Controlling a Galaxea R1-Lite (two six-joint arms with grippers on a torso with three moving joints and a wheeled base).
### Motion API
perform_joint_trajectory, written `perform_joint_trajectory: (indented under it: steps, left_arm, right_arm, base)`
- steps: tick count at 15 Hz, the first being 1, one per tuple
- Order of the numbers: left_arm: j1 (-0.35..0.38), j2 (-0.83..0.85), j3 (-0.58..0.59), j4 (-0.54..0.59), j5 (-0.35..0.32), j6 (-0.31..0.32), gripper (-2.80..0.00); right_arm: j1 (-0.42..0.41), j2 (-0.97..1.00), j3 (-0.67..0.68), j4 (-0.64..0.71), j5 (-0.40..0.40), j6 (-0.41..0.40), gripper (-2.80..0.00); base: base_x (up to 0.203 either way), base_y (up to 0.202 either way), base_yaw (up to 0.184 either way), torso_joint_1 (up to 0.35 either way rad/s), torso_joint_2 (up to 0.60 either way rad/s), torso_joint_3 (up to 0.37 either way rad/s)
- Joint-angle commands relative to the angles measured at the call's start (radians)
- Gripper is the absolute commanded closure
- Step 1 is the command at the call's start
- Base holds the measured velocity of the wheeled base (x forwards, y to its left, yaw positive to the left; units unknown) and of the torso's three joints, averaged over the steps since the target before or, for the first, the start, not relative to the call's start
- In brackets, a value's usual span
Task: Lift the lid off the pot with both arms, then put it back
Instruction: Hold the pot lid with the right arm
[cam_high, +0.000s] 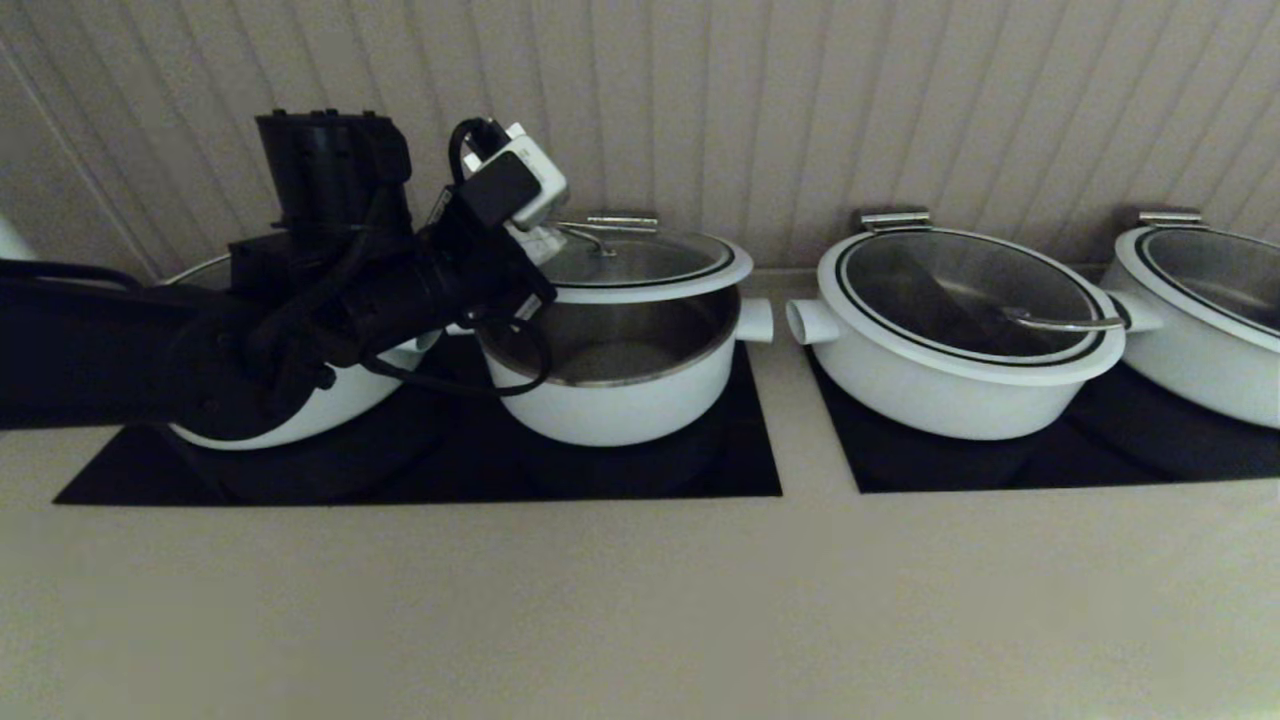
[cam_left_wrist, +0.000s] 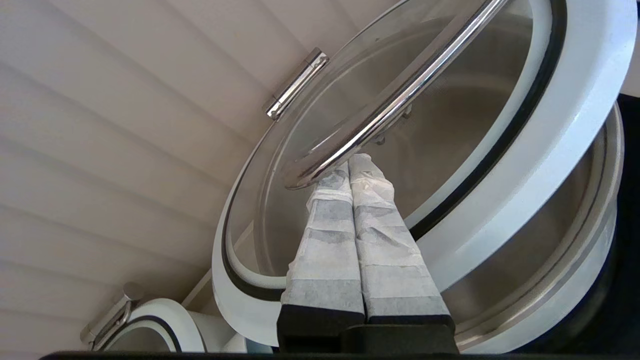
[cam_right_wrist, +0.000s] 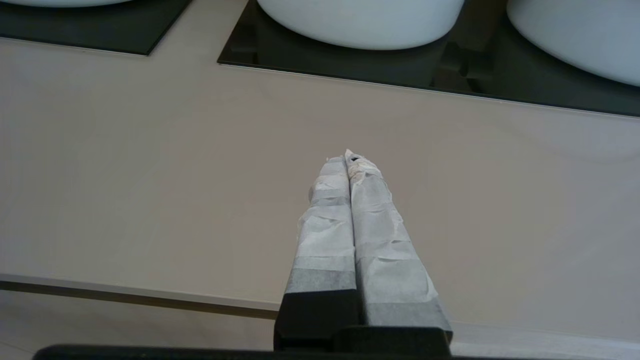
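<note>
A pale beige countertop (cam_high: 620, 600) runs along a ribbed wall and carries two black cooktop panels, the left panel (cam_high: 690, 470) and the right panel (cam_high: 1050, 460), set apart by a bare strip of counter. On the left panel stand a white pot (cam_high: 620, 400) with its inside showing and another white pot (cam_high: 300, 415) mostly hidden by the arm. The right panel bears two lidded white pots, one near its left end (cam_high: 960, 395) and one at the frame's right edge (cam_high: 1200, 370).
</note>
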Motion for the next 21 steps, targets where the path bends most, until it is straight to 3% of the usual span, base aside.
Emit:
perform_joint_trajectory:
  steps: [1, 12, 17, 21]
  left_arm:
    - [0.000, -0.024, 0.019, 0.015, 0.000, 0.003, 0.00]
    - [-0.001, -0.060, 0.084, 0.043, -0.002, 0.002, 0.00]
    - [-0.001, -0.061, 0.114, 0.035, -0.005, 0.000, 0.00]
    - [-0.001, -0.060, 0.112, 0.034, -0.005, 0.000, 0.00]
  right_arm:
    - [0.000, 0.000, 0.000, 0.000, 0.000, -0.001, 0.00]
    - [0.000, 0.003, -0.002, 0.009, -0.001, -0.003, 0.00]
    - [0.002, 0.078, -0.002, -0.001, 0.022, -0.130, 0.00]
    - [0.002, 0.071, -0.002, -0.003, 0.020, -0.132, 0.00]
  base:
    - [0.000, 0.000, 0.000, 0.000, 0.00, 0.000]
    - [0.000, 0.000, 0.000, 0.000, 0.00, 0.000]
    - [0.000, 0.000, 0.000, 0.000, 0.00, 0.000]
    - [0.000, 0.000, 0.000, 0.000, 0.00, 0.000]
